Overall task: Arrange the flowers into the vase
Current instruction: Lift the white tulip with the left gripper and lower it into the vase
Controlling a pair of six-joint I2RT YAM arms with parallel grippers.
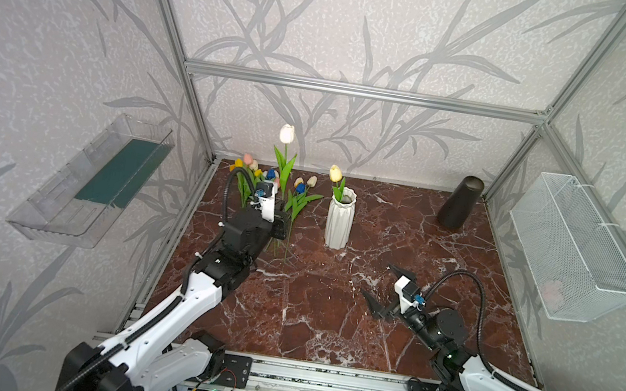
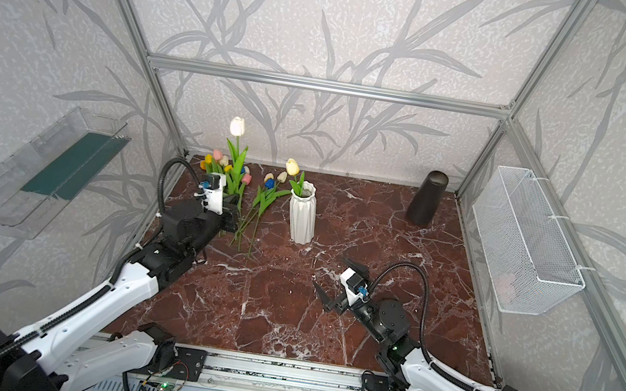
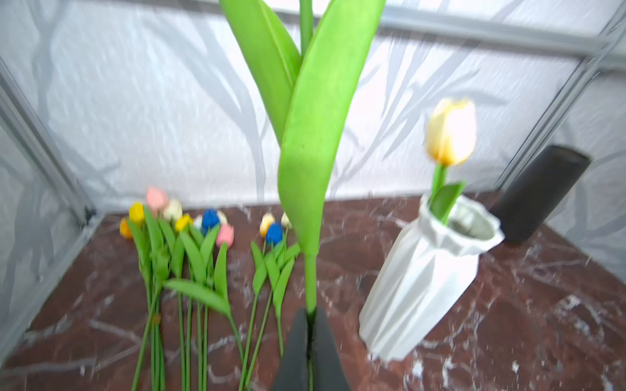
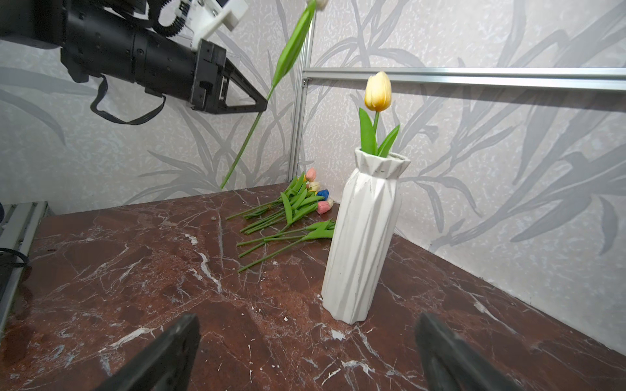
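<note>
- Pinching the thin green stem of a white tulip (image 1: 287, 134), my left pincer (image 3: 310, 316) holds it aloft, long leaves up.
- My right pincer (image 4: 308, 321) stands spread wide.

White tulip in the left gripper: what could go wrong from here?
1. The white tulip is pinched on its thin stem by the left gripper and hangs tilted; it may pivot and miss the narrow mouth of the vase.
2. The tall, slim vase could tip if bumped, spilling the yellow tulip.
</note>
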